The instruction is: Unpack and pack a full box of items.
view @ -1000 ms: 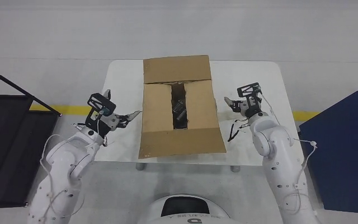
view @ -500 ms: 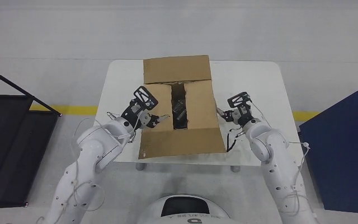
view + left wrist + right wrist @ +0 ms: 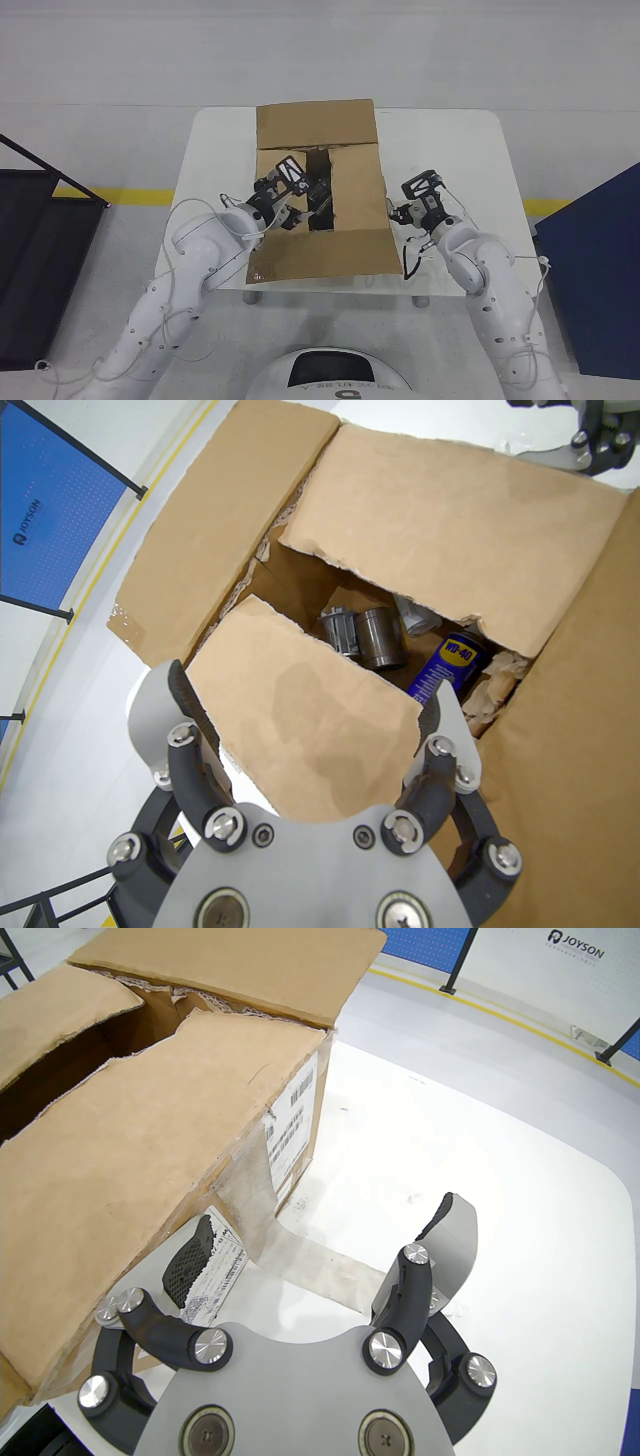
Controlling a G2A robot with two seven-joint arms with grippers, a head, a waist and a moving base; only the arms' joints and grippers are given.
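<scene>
A brown cardboard box [image 3: 330, 245] stands mid-table with its two torn inner flaps nearly flat and a gap between them. Through the gap I see grey metal cylinders [image 3: 362, 640], a blue spray can [image 3: 450, 662], a white can [image 3: 417, 620] and crumpled paper [image 3: 495, 680]. My left gripper [image 3: 290, 195] [image 3: 312, 705] hovers open over the box, its fingers [image 3: 187, 700] straddling the nearer inner flap [image 3: 310, 720]. My right gripper [image 3: 400, 212] [image 3: 325, 1233] is open at the box's right wall, with one pad [image 3: 192, 1258] against the labelled side [image 3: 290, 1128].
The white table [image 3: 450, 150] has bare room right of the box. A loose strip of tape [image 3: 320, 1268] hangs from the box's right wall onto the table. A black rack [image 3: 30, 260] stands left of the table, a blue panel [image 3: 600, 260] to the right.
My left arm swung from the table's left edge over the box to the left inner flap. My right gripper moved in closer to the box's right wall.
</scene>
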